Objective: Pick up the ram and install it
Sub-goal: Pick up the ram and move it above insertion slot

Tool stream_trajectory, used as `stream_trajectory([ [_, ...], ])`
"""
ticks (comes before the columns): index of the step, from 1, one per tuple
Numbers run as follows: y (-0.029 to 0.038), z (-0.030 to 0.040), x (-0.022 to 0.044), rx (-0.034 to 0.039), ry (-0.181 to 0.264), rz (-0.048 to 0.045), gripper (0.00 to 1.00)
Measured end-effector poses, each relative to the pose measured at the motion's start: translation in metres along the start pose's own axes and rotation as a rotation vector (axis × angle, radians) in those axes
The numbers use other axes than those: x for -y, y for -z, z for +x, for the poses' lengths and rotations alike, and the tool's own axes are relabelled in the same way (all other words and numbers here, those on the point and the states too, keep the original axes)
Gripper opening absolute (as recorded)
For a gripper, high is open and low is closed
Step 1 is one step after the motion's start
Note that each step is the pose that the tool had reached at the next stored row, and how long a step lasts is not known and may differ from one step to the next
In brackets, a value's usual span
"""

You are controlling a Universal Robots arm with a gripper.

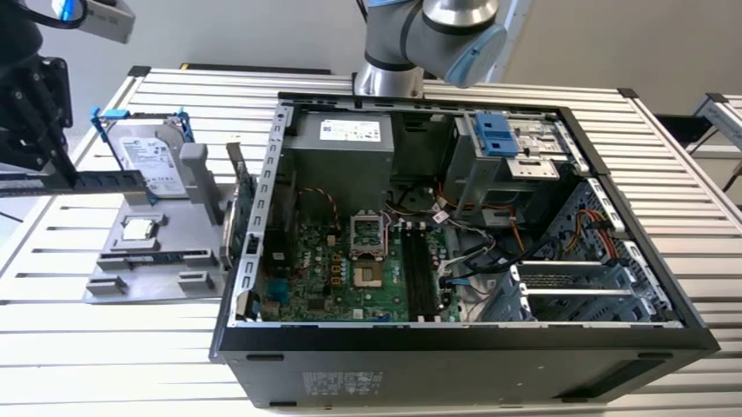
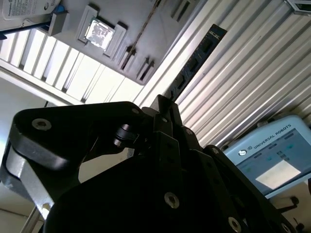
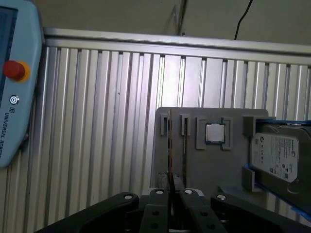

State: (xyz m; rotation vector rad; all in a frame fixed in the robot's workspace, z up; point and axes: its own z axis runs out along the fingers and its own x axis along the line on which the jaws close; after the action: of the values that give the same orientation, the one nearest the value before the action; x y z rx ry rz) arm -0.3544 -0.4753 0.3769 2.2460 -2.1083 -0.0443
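Note:
My gripper (image 1: 49, 174) hangs at the exterior view's far left, shut on the ram (image 1: 107, 181). The ram is a long thin stick held level above the grey holder block (image 1: 139, 261), and its free end reaches toward the hard drive (image 1: 156, 161). In the second wrist view the ram (image 2: 194, 60) juts out from between the dark fingers (image 2: 167, 116), showing a row of dark chips. The first wrist view shows the ram (image 3: 170, 150) edge-on, rising from the gripper (image 3: 171, 190) over the holder's slots (image 3: 184, 127). The open computer case (image 1: 249, 261) holds the motherboard's memory slots (image 1: 420, 271).
The holder block also carries a processor chip (image 1: 139, 228) and the blue-framed hard drive. A green expansion card (image 1: 243, 217) stands beside the case wall. A teach pendant (image 3: 14, 82) lies on the slatted aluminium table (image 1: 104, 347). The arm's base (image 1: 400, 52) rises behind the case.

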Motion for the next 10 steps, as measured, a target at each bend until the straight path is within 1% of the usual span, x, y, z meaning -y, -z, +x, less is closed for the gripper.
stream_trajectory([
  [6, 0.0043, 0.0, -0.0011, 0.0, 0.0, 0.0009, 0.0],
  [10, 0.0043, 0.0, -0.0011, -0.0007, 0.0, 0.0009, 0.0],
])
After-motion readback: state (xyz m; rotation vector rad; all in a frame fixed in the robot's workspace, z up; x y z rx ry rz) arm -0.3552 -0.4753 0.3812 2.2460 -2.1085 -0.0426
